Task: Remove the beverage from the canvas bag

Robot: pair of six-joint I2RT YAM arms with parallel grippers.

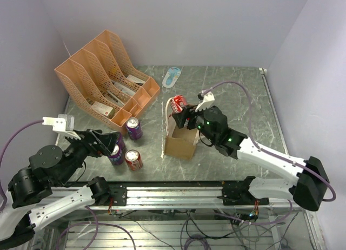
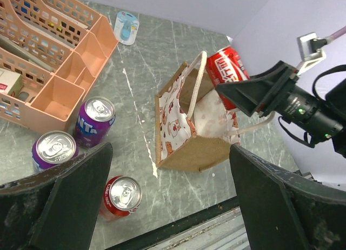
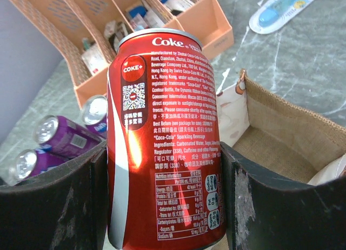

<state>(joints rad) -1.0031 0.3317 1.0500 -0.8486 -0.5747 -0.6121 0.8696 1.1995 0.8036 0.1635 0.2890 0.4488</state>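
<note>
The red Coke can [image 3: 162, 142] is pinched at its two sides between the black fingers of the right gripper [image 3: 165, 198], which are closed against it, and it is in the air at the far rim of the canvas bag [image 1: 181, 142], not inside it. The bag stands upright and open near the middle of the table [image 1: 243, 98], a little toward the near edge. Only the right wrist view lets one read the can: the white word "Coke", a QR mark and small ingredient print, with the rough brown inner wall of the bag low at the right behind it. Only the left wrist view shows the bag as a whole: a pale lining printed with small brown figures, cream loop handles standing up, and the can partly hidden behind the right gripper. From this view I cannot tell if the bottom of the can is fully higher than the rim. The top view gives the general order. The left gripper [image 1: 111, 144] hovers near the left part of the near edge with its fingers spread wide and nothing between them. Under and beside it are three purple cans [image 2: 94, 120] and one red can [image 2: 121, 195], all upright, well apart from the bag on its left. The orange file rack [image 1: 105, 77] fills the far left corner with papers in its slots, and a blue and white packet [image 1: 172, 77] lies flat at the far edge.
</note>
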